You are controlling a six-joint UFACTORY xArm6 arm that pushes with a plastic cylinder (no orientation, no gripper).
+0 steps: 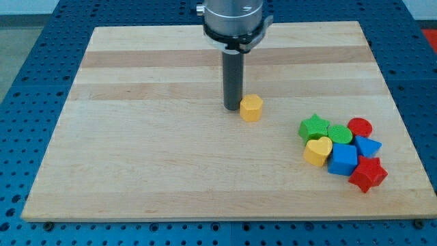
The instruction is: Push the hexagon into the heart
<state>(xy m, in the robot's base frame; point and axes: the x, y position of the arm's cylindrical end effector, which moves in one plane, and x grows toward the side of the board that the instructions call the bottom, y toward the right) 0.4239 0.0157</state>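
Note:
A yellow hexagon block (251, 108) lies near the middle of the wooden board (150, 150). My tip (233, 108) stands right at the hexagon's left side, touching or nearly touching it. A yellow heart block (317, 151) lies to the lower right, at the left edge of a cluster of blocks. The hexagon and the heart are well apart.
The cluster at the view's right holds a green star (314, 127), a green round block (340, 134), a red round block (360, 127), a blue block (367, 146), a blue cube (343, 160) and a red star (368, 174).

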